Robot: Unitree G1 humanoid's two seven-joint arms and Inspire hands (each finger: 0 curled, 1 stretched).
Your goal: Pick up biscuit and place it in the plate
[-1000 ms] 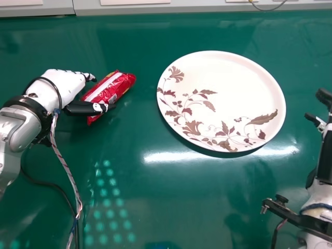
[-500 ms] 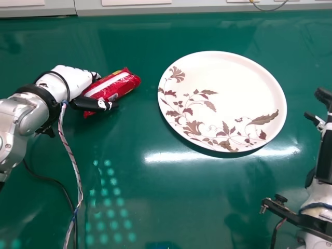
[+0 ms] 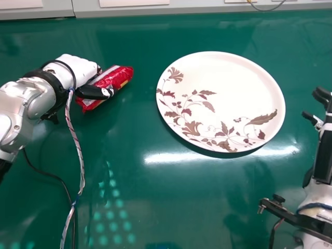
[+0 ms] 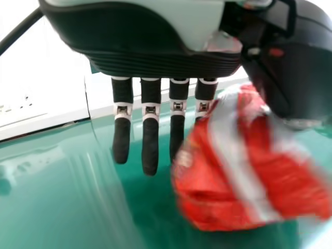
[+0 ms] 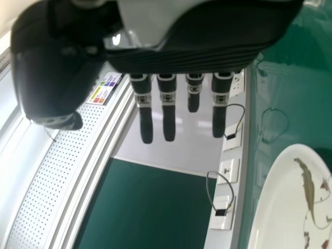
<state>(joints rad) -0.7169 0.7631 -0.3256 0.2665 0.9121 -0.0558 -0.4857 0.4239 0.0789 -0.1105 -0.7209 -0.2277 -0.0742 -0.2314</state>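
The red biscuit packet (image 3: 111,83) lies on the green table left of the plate. Around its left part is my left hand (image 3: 78,68), thumb on the near side. In the left wrist view my left hand (image 4: 150,140) is open, its fingers straight, with the packet (image 4: 228,171) between them and the thumb. The white plate (image 3: 228,93) with brown leaf patterns stands at the middle right; its rim also shows in the right wrist view. At the right edge is my right hand (image 3: 324,155); in its wrist view the right hand (image 5: 168,114) is open with straight fingers and holds nothing.
Loose cables (image 3: 78,150) hang from the left wrist over the green table (image 3: 171,197). A pale ledge (image 3: 197,7) runs along the table's far edge. A black bracket (image 3: 290,215) juts out from the right forearm. Wall sockets (image 5: 223,207) line the ledge.
My left hand has moved to the right, farther over the packet. The packet has shifted slightly away toward the far edge. The right hand and the plate have stayed put.
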